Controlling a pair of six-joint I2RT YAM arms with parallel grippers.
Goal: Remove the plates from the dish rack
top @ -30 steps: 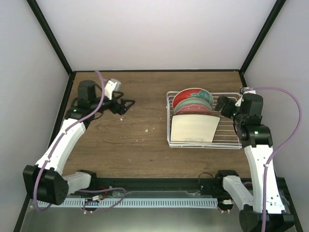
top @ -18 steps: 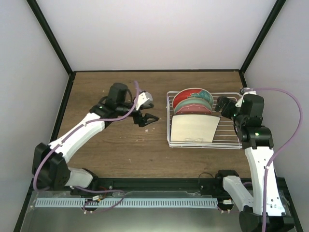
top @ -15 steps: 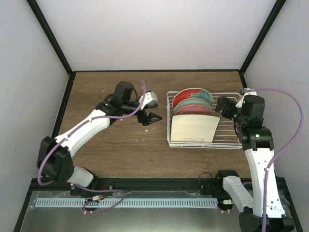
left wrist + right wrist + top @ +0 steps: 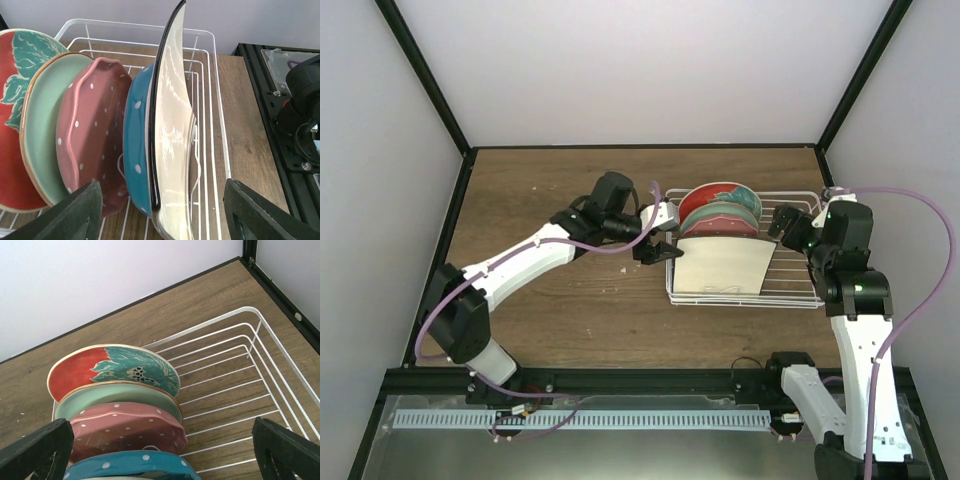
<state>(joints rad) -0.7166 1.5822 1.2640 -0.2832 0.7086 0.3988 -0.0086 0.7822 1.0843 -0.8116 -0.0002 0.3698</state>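
The white wire dish rack (image 4: 790, 285) stands right of centre on the wooden table. Several plates stand on edge in it: red-and-teal (image 4: 720, 196), mint green (image 4: 42, 135), pink polka-dot (image 4: 90, 145), blue polka-dot (image 4: 136, 145) and, nearest the front, the beige square one (image 4: 723, 265). My left gripper (image 4: 658, 252) is at the rack's left side, open, its fingers (image 4: 75, 215) spread wide of the pink, blue and beige plates' edges and holding nothing. My right gripper (image 4: 782, 224) hovers over the rack's right half, open and empty, facing the plates (image 4: 125, 432).
The rack's right half (image 4: 260, 390) holds bare wire only. White walls and black frame posts (image 4: 430, 90) enclose the table on three sides. The black base rail (image 4: 280, 100) runs along the near edge. Small crumbs (image 4: 625, 268) lie left of the rack.
My left arm has swung from the table's far left across to the rack's left side, its jaws narrowing somewhat. The right arm has barely moved. The plates stand as before.
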